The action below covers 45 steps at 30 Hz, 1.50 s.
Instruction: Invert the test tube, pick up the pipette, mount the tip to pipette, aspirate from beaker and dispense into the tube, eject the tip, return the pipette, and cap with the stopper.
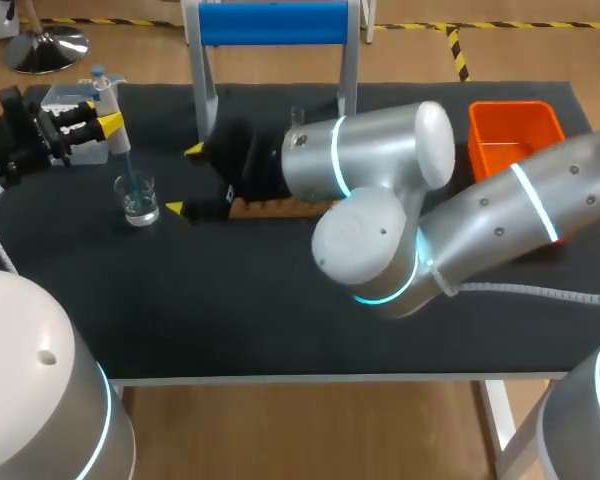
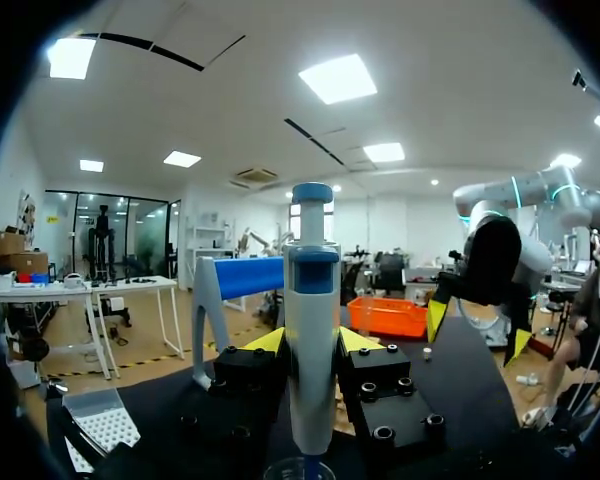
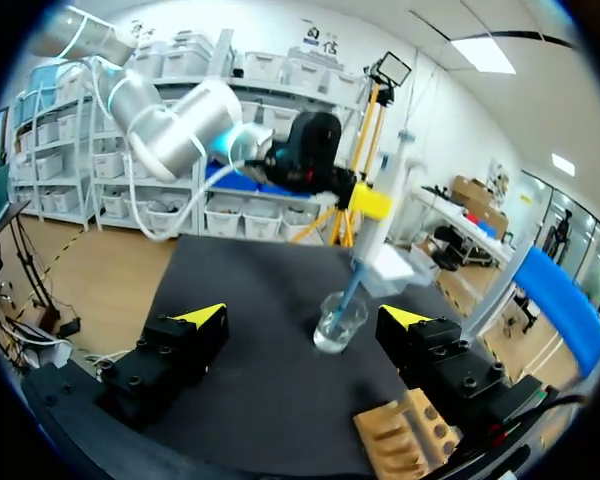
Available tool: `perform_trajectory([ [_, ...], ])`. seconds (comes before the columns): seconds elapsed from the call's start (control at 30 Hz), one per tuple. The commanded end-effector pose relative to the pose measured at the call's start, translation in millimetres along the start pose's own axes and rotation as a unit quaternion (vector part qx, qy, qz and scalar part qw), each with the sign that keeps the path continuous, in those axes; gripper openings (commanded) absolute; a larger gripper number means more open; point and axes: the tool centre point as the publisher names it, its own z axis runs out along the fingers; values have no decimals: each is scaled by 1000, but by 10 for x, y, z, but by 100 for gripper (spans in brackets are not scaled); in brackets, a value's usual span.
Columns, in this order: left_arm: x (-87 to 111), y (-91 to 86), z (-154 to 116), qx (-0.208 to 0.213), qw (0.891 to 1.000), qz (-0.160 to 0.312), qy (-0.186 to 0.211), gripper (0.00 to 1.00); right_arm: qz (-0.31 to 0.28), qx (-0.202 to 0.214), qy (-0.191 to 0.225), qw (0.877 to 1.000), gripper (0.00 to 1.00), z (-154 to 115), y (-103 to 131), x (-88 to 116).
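- The pipette (image 2: 312,330) stands upright over the left end of the black table (image 1: 280,320). It is white with a blue collar and cap.
- Its blue tip (image 1: 128,170) reaches down into the glass beaker (image 1: 139,203), which stands on the table right under it.
- The left gripper (image 2: 312,345) is clamped on the pipette body, with one yellow-tipped finger on each side.
- The right gripper (image 1: 183,180) is well above the table just beside the beaker. Its fingers are spread wide and hold nothing. From its wrist view, the beaker is ahead of it, in line with the gap between the fingers.
- A wooden rack (image 1: 280,208) lies under the right arm, close behind that gripper.
- A white perforated box (image 2: 105,428) sits on the table beside the left gripper.
- An orange bin (image 1: 515,130) is at the far right corner, well apart from the beaker.
- A stand with a blue bar (image 1: 272,22) rises at the table's far edge.
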Motion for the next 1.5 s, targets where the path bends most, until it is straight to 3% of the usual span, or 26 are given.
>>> perform_trajectory([
  [0.03,-4,4,-11,1,1000,0,2,0,-8,-17,135,991,100,-399,150,-167],
  [0.5,-4,4,-11,1,1000,0,2,0,-27,-76,223,972,100,-495,624,-428],
  [1.23,-4,4,-11,1,1000,0,2,0,-20,-147,281,948,100,-227,1197,-688],
  [1.3,-4,4,-11,1,1000,0,2,0,-20,-152,282,947,80,-203,1243,-718],
  [1.33,-4,4,-11,1,1000,0,2,0,-17,-157,284,946,58,-188,1263,-732],
  [1.37,-4,4,-11,1,1000,0,2,0,-15,-162,287,944,47,-175,1287,-744],
  [1.47,-4,4,-11,1,1000,0,2,0,-14,-173,291,941,23,-144,1351,-777],
  [1.5,-4,4,-11,1,1000,0,2,0,-13,-178,293,939,9,-137,1372,-788],
])
